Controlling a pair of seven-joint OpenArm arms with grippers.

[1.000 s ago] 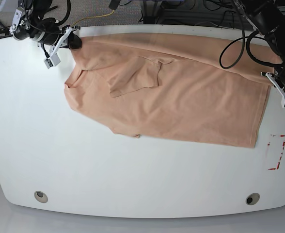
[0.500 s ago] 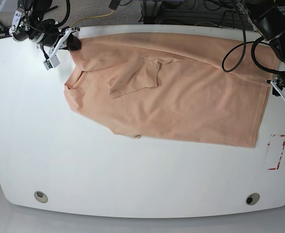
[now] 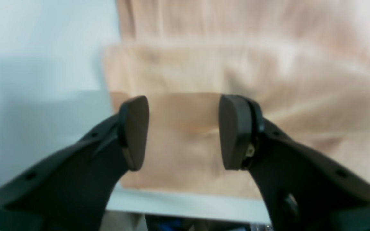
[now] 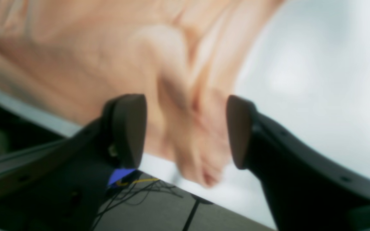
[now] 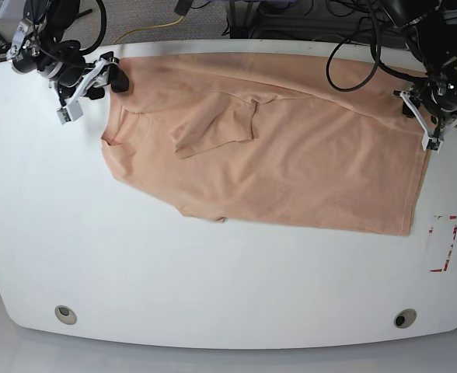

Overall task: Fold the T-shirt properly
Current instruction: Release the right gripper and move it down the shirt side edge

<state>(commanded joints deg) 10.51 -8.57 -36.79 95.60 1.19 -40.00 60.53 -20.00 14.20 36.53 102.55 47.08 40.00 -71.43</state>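
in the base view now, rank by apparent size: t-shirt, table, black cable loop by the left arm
1. Table
2. T-shirt
3. Black cable loop by the left arm

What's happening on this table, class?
A two-armed robot is working on folding a peach T-shirt on a white table. The shirt's far side is folded over in a long band, and the cloth is rumpled towards the base view's left. The left end effector is open above the folded band, and the right end effector is open around a bunched part. Neither grips the cloth, and the fold looks unfinished.
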